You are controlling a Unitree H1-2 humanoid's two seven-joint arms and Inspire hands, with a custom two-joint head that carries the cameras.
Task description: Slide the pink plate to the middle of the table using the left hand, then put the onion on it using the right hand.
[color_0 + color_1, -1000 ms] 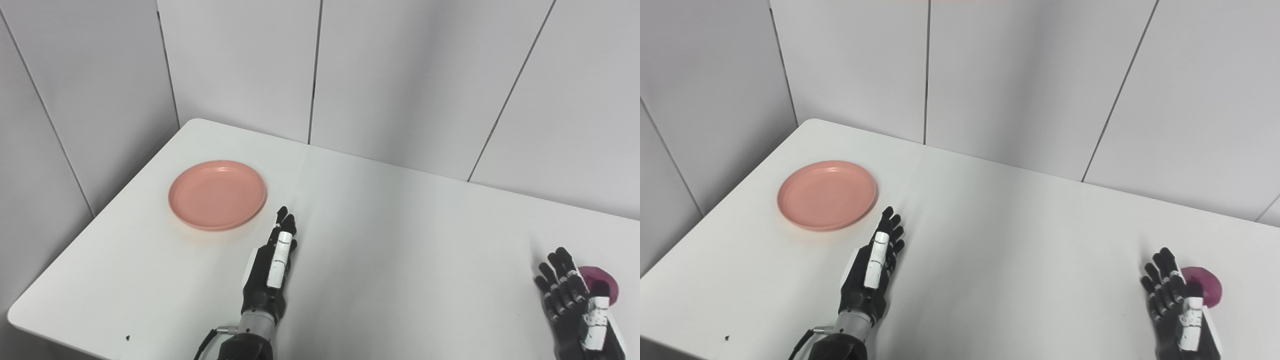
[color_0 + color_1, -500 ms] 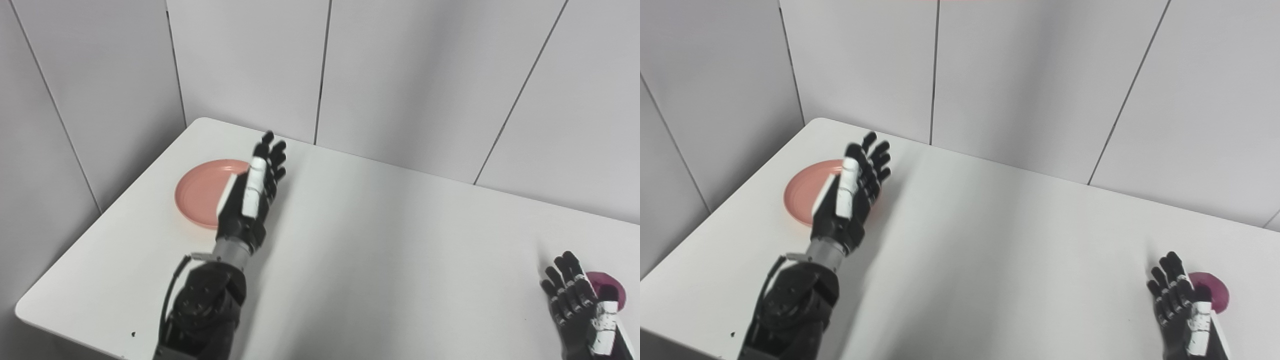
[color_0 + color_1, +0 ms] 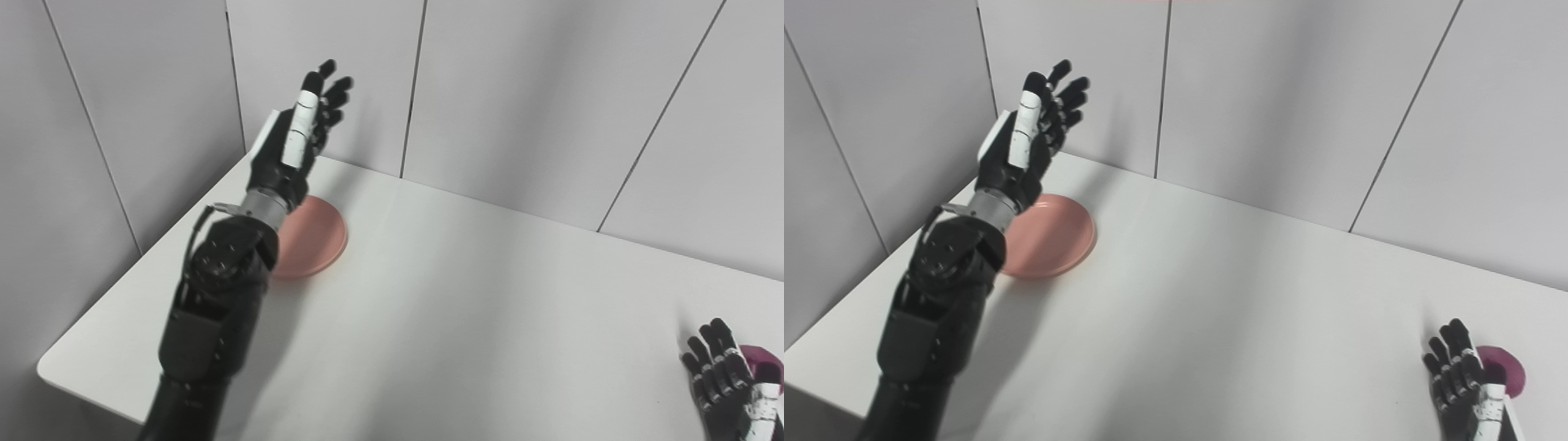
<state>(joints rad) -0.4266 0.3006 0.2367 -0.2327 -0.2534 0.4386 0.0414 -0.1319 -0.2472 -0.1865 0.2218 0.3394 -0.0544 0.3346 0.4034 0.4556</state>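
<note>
Left hand now raised above pink plate, fingers apart.

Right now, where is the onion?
The onion sits on the table at its near right edge, low right in both head views, just beyond the open right hand, far from the plate.

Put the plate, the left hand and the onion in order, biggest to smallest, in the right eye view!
1. Left hand, raised and nearer the camera, so that inflates it.
2. Plate, partly hidden by the arm.
3. Onion, partly hidden behind the right hand.
</note>
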